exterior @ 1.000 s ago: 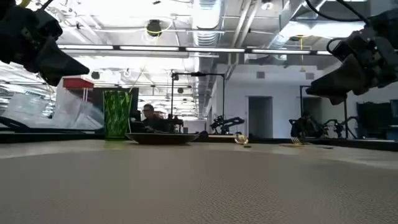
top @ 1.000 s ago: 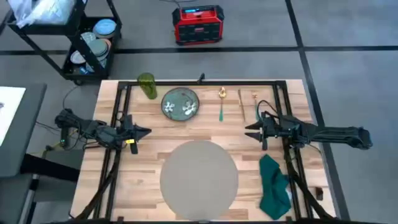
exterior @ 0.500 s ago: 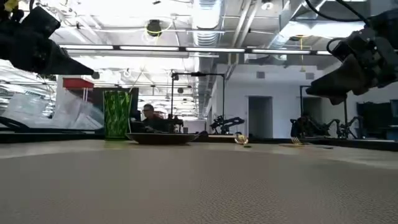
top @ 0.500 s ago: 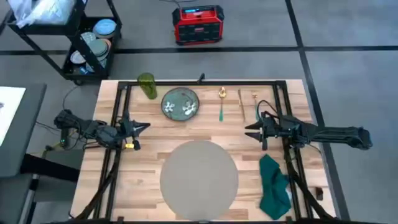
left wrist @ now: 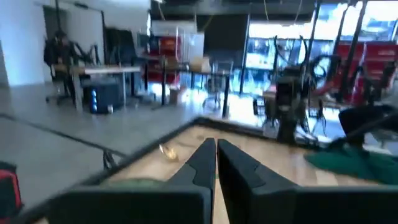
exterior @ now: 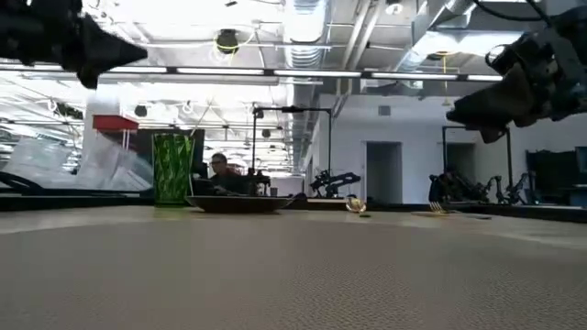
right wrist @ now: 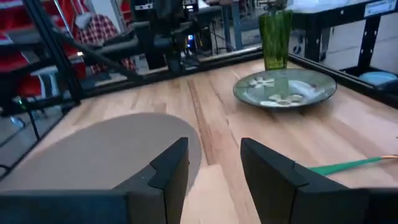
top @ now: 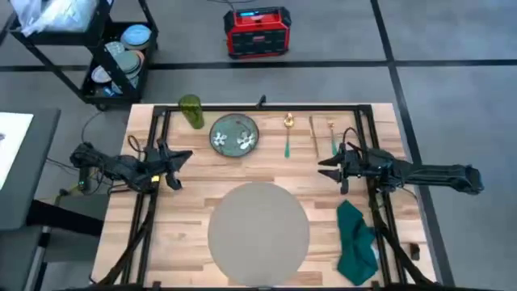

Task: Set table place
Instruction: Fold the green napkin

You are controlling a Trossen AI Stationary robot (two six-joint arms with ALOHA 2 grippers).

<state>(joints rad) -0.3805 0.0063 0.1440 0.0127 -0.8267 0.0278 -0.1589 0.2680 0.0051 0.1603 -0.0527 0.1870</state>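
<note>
In the high view, the left gripper (top: 179, 155), fingers pressed together and empty, is tilted up near the left edge of the table, away from the small green floral plate (top: 234, 133) at upper centre. The right gripper (top: 326, 167), parted and empty, waits at centre right. The large round grey-beige placemat (top: 258, 233) lies bare at lower centre of the light butcher-block table (top: 194, 242), so the plate is probably to be fetched first.

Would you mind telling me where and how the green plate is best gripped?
Grip the plate by its raised rim, pinching the lip from above; it lies flat, so its shallow edge is the only hold. The right-hand rim looks best: the glass stands close on its left. The right end effector is open.
</note>
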